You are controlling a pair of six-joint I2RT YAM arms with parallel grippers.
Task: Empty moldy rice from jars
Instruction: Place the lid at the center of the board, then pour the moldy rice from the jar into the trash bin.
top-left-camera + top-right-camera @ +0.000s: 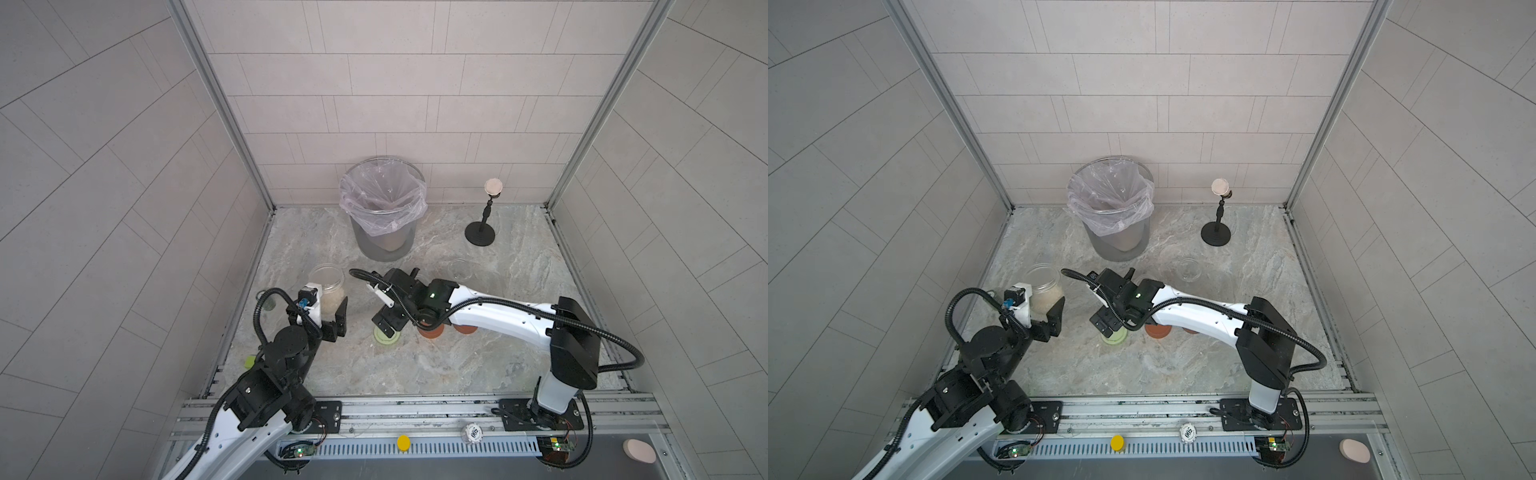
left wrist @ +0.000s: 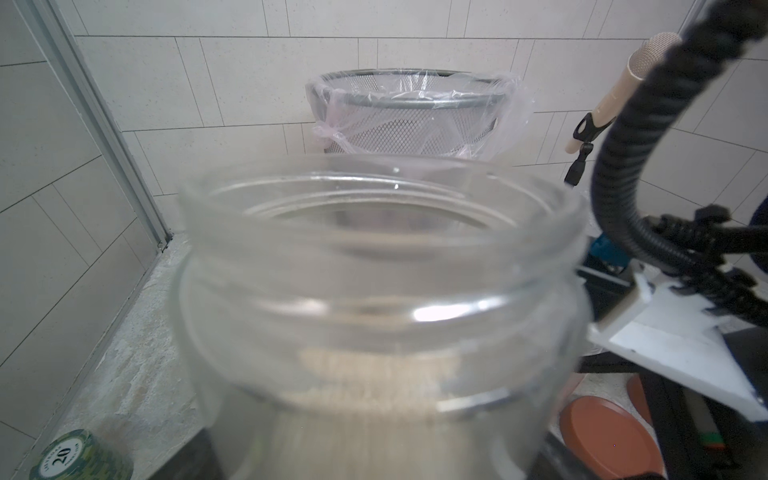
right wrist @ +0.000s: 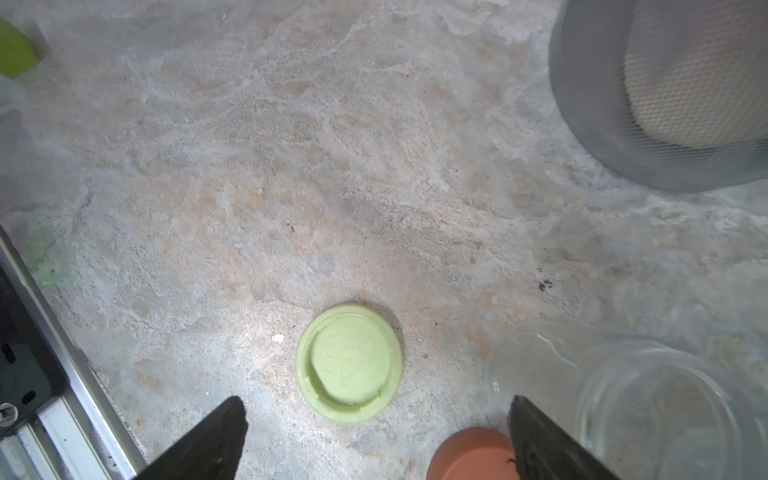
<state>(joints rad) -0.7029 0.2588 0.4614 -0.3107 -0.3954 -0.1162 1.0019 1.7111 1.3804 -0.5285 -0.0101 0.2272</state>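
Observation:
A lidless clear jar (image 1: 327, 282) with moldy rice (image 1: 333, 302) in its lower half sits upright between the fingers of my left gripper (image 1: 328, 308), which is shut on its body. The left wrist view is filled by this jar (image 2: 374, 257), with the rice (image 2: 374, 374) low inside. My right gripper (image 3: 377, 405) hangs open over the floor, empty, with the pale green lid (image 3: 349, 363) just ahead of its fingertips and a rust-red lid (image 3: 469, 455) by one finger. One empty clear jar stands beside it. In both top views a second rust-red lid (image 1: 464, 328) (image 1: 1191, 331) lies partly under the right arm.
A grey mesh bin (image 1: 382, 208) with a clear liner stands at the back wall. A black microphone stand (image 1: 481, 232) is at the back right. An empty jar (image 1: 460, 270) stands behind the right arm. A small dark green can (image 2: 79, 457) sits by the left wall.

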